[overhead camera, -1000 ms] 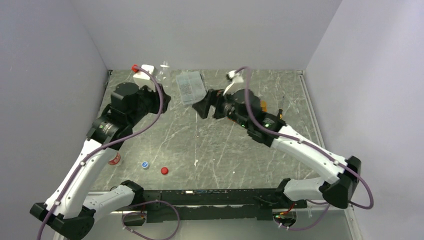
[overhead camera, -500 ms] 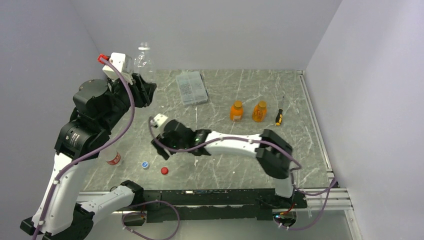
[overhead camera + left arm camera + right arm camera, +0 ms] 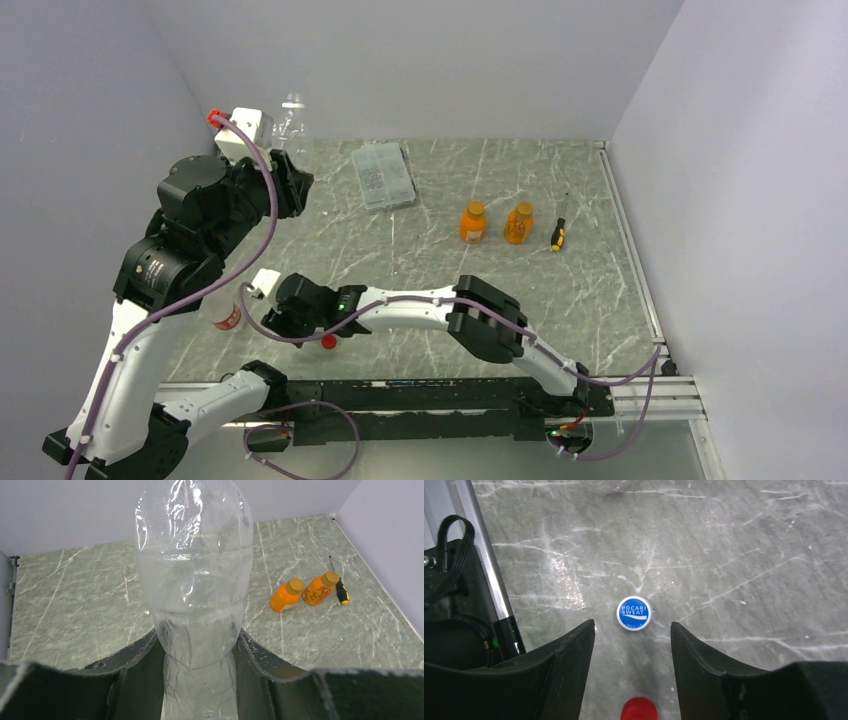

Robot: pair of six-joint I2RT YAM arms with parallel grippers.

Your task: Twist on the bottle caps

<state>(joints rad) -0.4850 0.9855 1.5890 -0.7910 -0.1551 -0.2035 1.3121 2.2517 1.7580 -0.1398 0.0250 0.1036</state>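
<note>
Grey veined surface; left gripper clamps crinkled clear plastic bottle; right gripper parted, empty, straddling round blue-and-white cap.

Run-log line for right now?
left gripper: shut on clear bottle, raised | right gripper: open, aimed at blue-and-white Pocari Sweat cap

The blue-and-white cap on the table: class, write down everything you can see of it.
The blue-and-white cap is a small round plastic-looking disc with a blue top face, a thin white rim and white lettering reading POCARI SWEAT. It lies flat, printed face up, on the grey marbled table, on no bottle. It sits in line with the gap between the open jaws of the right gripper, touching neither. A red cap lies apart from it, nearer the wrist.
</note>
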